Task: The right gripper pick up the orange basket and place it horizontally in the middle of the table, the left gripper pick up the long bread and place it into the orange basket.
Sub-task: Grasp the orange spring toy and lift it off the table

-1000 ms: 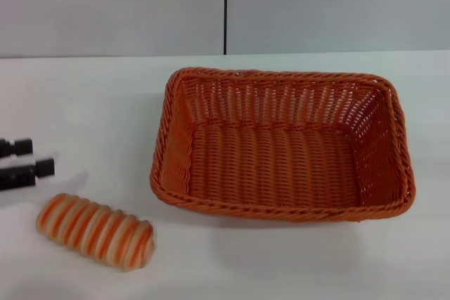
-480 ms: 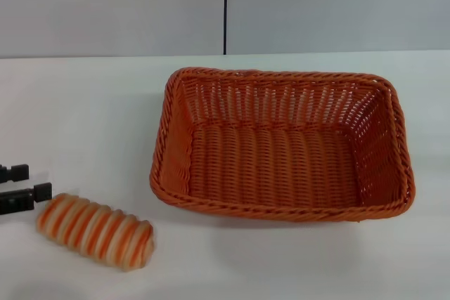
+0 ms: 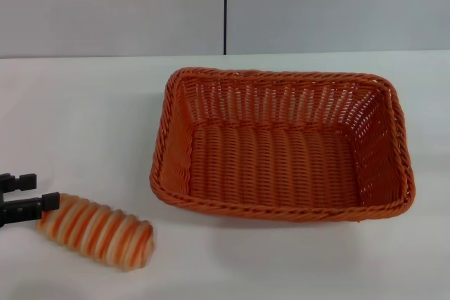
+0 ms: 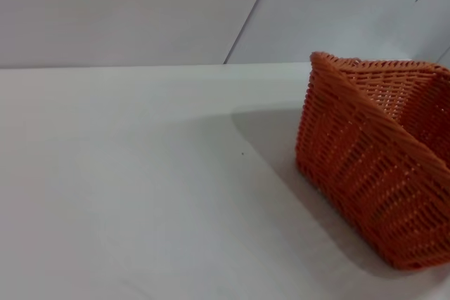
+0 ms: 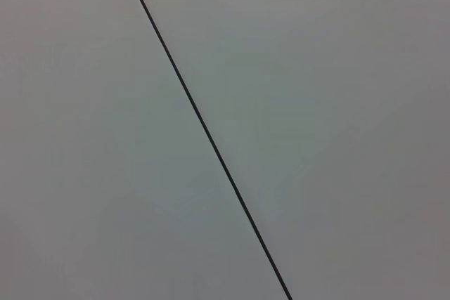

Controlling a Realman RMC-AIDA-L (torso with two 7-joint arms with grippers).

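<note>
The orange basket (image 3: 281,145) lies lengthwise across the middle of the white table (image 3: 84,117), upright and with nothing in it. In the left wrist view one corner of the orange basket (image 4: 380,166) shows. The long bread (image 3: 95,231), striped cream and orange, lies near the front left, apart from the basket. My left gripper (image 3: 36,192) comes in from the left edge, open, with its nearer fingertip (image 3: 48,201) at the bread's left end. Nothing sits between its fingers. The right gripper is out of view.
A grey wall with a dark vertical seam (image 3: 225,8) stands behind the table. The right wrist view shows only that wall and its seam (image 5: 211,138). Bare tabletop (image 4: 140,187) lies left of the basket.
My left gripper has moved toward the table's front edge, down to the bread's left end. The bread and the basket have not moved.
</note>
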